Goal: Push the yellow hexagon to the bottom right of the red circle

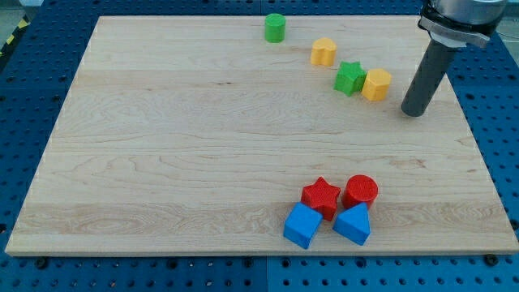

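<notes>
The yellow hexagon (376,84) lies near the view's upper right and touches the green star (349,78) on its left. The red circle (361,191) sits low at the view's right of centre, next to the red star (321,195). My tip (413,113) rests on the board just to the right of the yellow hexagon and slightly below it, with a small gap between them. It is far above the red circle.
A second yellow block, heart-like (323,52), and a green circle (276,27) lie up and left of the star. A blue cube (302,225) and a blue triangle (352,224) sit just below the red blocks. The board's right edge (478,154) is close to my tip.
</notes>
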